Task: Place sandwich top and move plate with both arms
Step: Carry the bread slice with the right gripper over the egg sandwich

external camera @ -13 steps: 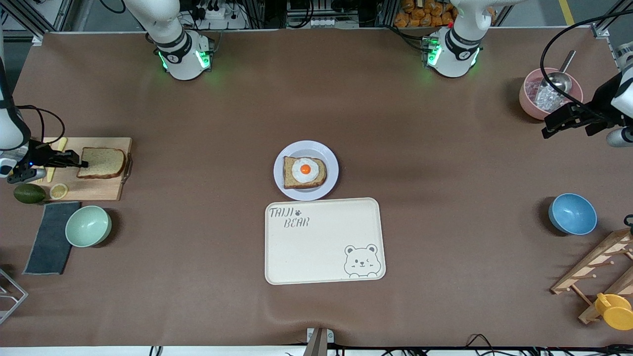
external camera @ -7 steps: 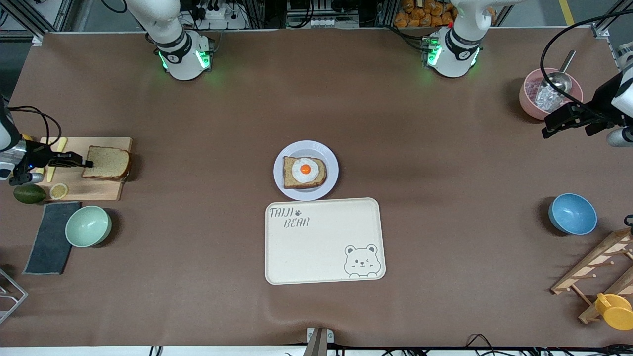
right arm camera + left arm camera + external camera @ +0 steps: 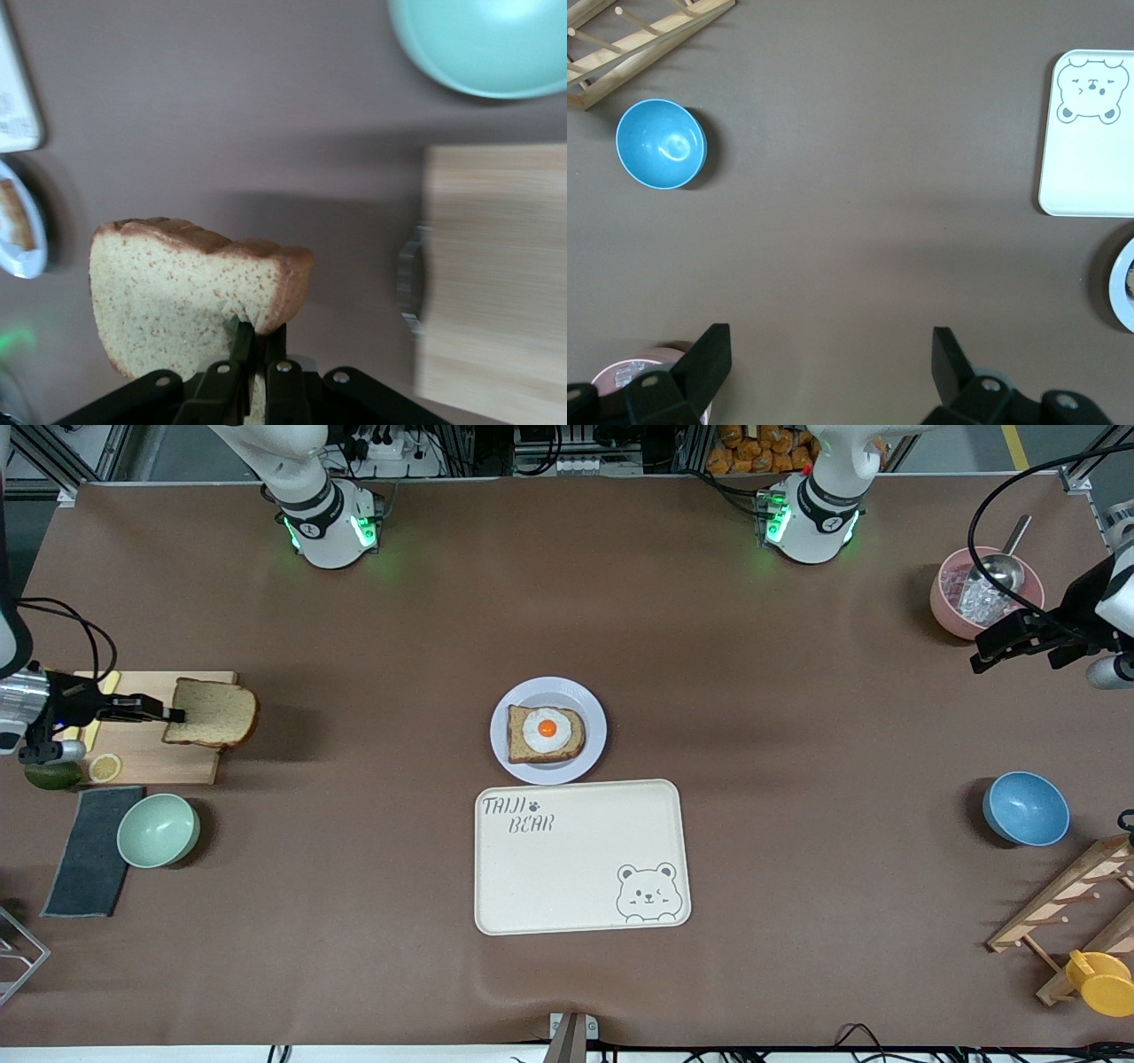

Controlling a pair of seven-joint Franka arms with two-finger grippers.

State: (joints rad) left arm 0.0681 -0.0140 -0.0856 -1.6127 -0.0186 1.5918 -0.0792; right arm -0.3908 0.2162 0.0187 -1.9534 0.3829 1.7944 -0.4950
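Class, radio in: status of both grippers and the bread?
Right gripper shut on sandwich top, lifted over cutting board. Left gripper open, waiting. Nothing blocking plate.

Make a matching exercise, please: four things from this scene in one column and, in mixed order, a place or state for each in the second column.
Things:
1. sandwich top
2. plate
3. left gripper
4. blue bowl

Places or states:
A. open, holding nothing
B. on the table toward the left arm's end
C. held in the shut right gripper, over the cutting board's edge
D. carries the egg-topped bread slice

Pairs: 1-C, 2-D, 3-A, 4-B
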